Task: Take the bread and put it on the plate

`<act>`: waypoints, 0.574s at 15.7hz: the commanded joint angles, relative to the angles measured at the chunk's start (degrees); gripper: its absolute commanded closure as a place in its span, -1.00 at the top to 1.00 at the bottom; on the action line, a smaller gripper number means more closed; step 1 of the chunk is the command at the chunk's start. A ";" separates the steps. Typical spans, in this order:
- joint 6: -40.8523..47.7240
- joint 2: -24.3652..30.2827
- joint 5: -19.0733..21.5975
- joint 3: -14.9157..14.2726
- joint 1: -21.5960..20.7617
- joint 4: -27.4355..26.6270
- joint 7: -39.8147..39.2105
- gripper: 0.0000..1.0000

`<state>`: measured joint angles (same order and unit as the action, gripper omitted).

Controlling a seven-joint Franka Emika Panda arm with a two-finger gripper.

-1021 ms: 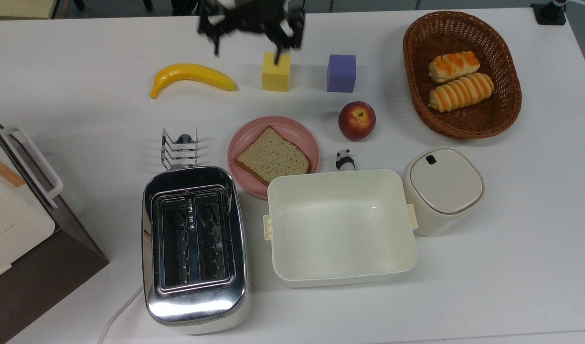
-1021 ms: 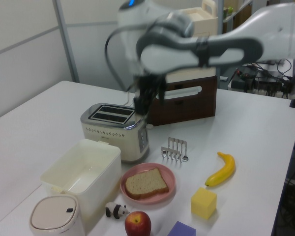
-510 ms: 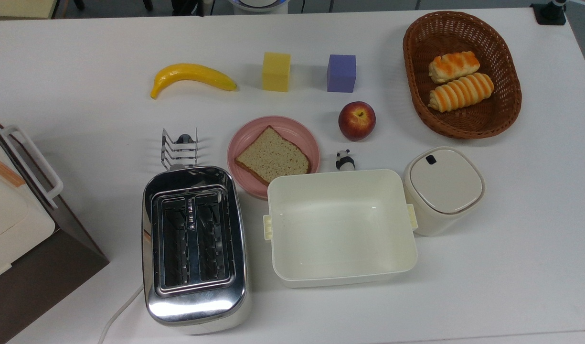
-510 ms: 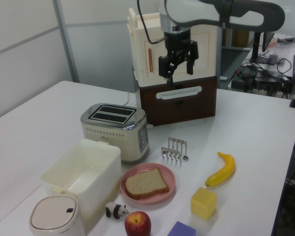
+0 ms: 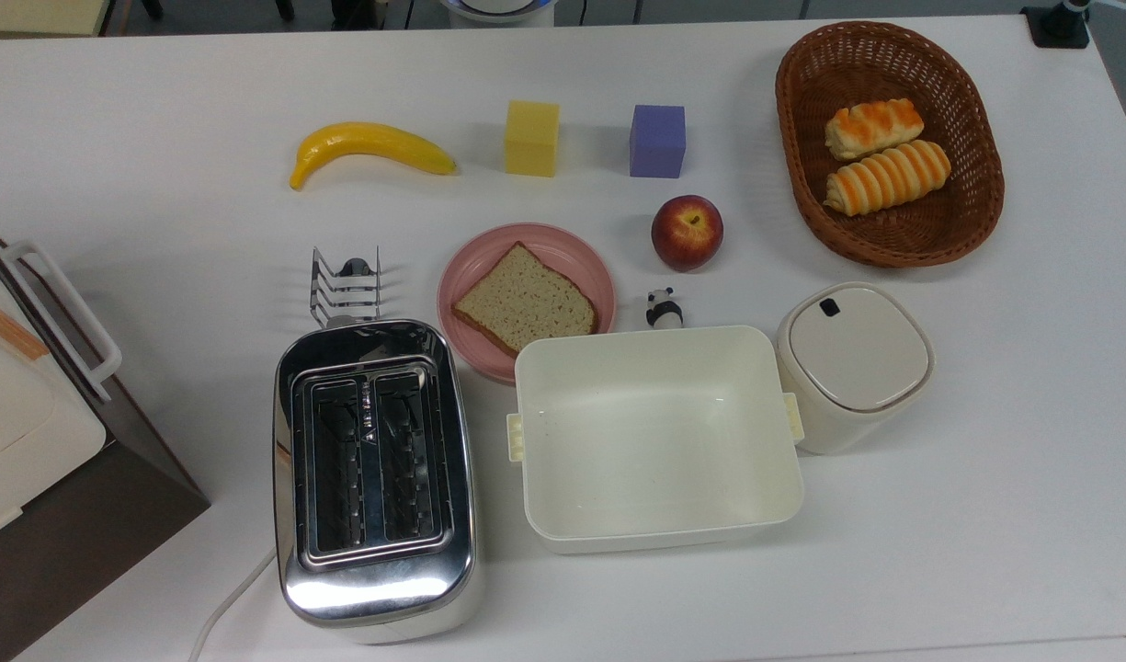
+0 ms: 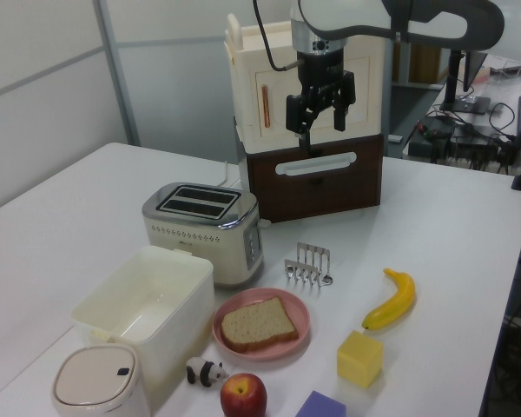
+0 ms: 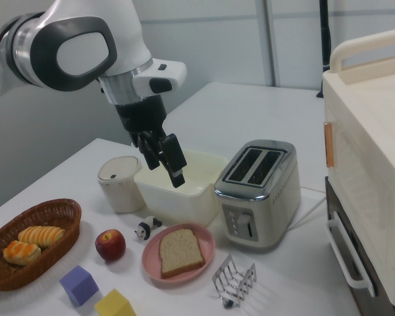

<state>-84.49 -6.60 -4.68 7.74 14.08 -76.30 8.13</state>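
While the bread (image 5: pixel 527 300) covers the plate (image 5: pixel 476 260), the tool (image 7: pixel 162 160) hangs empty.

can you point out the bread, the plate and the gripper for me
bread (image 5: pixel 526 301), top view, middle of the slice's tan face
plate (image 5: pixel 471 262), top view, bare pink rim beside the slice
gripper (image 6: pixel 321 102), left view, between the tips of its open jaws, high above the table

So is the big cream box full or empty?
Empty. The cream rectangular plastic tub shows only its bare bottom from above, beside the shiny silver toaster.
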 commanded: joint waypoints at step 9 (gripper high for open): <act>0.91 0.89 2.30 -0.35 -1.07 -0.51 -5.23 1.00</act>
<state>-84.49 -6.60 -3.68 7.73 13.87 -76.30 3.84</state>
